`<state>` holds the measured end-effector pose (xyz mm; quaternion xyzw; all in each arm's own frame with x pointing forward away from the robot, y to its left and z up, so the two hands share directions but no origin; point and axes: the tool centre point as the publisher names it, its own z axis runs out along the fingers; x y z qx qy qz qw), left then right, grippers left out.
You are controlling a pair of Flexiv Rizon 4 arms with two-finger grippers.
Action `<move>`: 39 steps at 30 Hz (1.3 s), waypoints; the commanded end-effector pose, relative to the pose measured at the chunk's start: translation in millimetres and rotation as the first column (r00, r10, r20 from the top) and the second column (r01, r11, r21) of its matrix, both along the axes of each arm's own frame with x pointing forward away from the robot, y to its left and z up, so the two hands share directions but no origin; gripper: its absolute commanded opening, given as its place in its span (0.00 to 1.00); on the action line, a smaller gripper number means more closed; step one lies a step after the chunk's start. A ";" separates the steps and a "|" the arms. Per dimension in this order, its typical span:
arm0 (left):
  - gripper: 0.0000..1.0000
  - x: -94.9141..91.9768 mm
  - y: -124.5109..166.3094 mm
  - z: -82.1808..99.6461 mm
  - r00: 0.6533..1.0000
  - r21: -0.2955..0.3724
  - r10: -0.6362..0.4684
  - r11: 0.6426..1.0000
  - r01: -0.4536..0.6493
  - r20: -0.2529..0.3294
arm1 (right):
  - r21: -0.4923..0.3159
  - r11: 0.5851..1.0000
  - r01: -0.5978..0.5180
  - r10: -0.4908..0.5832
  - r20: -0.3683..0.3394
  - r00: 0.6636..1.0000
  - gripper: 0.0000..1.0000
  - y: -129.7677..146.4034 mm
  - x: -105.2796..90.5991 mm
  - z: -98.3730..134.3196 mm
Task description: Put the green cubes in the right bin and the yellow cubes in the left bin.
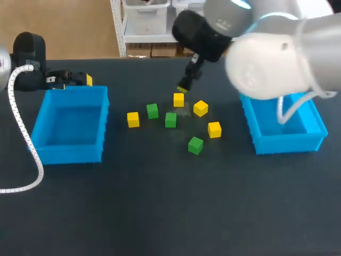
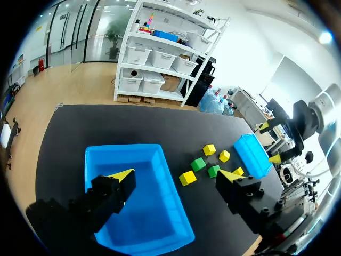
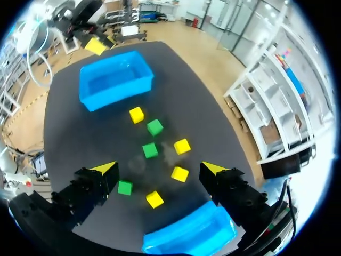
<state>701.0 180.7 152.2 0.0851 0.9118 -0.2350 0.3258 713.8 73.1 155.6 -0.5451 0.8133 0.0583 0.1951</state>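
Observation:
Several yellow cubes, among them one (image 1: 178, 100) and another (image 1: 214, 129), lie mixed with three green cubes (image 1: 152, 111) (image 1: 170, 119) (image 1: 195, 145) mid-table, between the left bin (image 1: 40, 128) and the right bin (image 1: 314, 128). My right gripper (image 1: 185, 85) (image 3: 159, 168) hangs open above the cluster, near the far yellow cube, holding nothing; a green cube (image 3: 150, 150) lies below its fingers. By the far rim of the left bin my left gripper (image 1: 85, 80) (image 2: 176, 175) is open and empty, with the bin (image 2: 133, 160) under it. Both bins hold nothing.
The table is dark, with bare surface in front of the cubes and bins. My right arm's bulky white link (image 1: 277, 48) covers the far part of the right bin. A white cable (image 1: 21, 138) trails from my left arm along the left bin's outer side.

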 end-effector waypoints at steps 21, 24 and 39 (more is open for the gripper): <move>1.00 -0.2 1.9 -1.6 1.000 -0.008 -0.005 1.000 0.005 0.006 | -0.251 0.955 -0.159 0.130 -0.128 0.983 1.00 79.4 45.2 -98.0; 1.00 -0.2 1.9 -1.6 1.000 -0.008 -0.005 1.000 0.005 0.006 | -0.266 0.948 -0.176 0.147 -0.125 0.981 1.00 83.5 45.6 -106.1; 1.00 -0.2 1.9 -1.6 1.000 -0.008 -0.005 1.000 0.005 0.006 | -0.313 0.933 -0.180 0.150 -0.116 0.982 1.00 81.8 50.7 -137.6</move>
